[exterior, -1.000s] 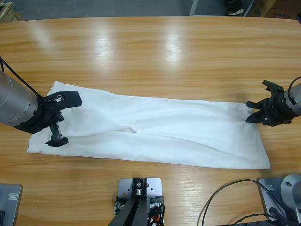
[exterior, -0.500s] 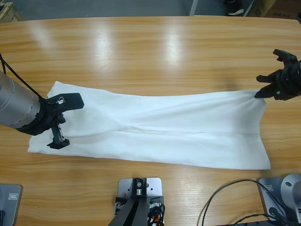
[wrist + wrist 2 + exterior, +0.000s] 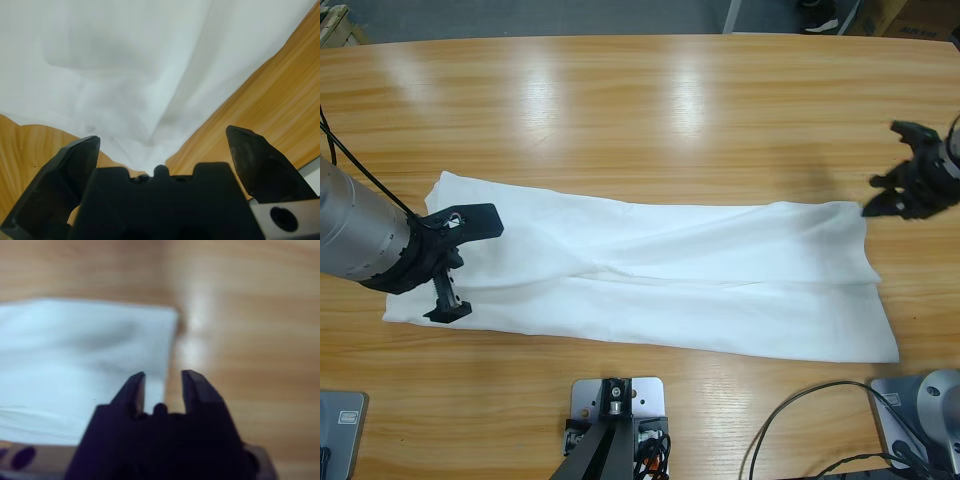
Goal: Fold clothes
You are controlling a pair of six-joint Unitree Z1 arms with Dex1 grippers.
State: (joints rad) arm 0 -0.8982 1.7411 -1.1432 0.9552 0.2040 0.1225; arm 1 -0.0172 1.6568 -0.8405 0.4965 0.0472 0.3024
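A plain white shirt (image 3: 670, 270) lies folded into a long strip across the table's near half. My left gripper (image 3: 468, 262) stands open over the strip's left end, jaws wide apart with nothing between them. In the left wrist view the white cloth (image 3: 125, 60) fills the space beyond that gripper (image 3: 165, 142). My right gripper (image 3: 880, 170) hovers just past the strip's far right corner, a little open and empty. The right wrist view shows the cloth's corner (image 3: 75, 350) lying on the wood ahead of those jaws (image 3: 162, 377).
Bare wooden table (image 3: 650, 110) stretches behind the shirt to the far edge. A black cable (image 3: 790, 420) loops at the near right edge.
The right gripper pulled the cloth's right corner up and outward, then let it go; the corner now lies flat. The left gripper shifted slightly right over the left end.
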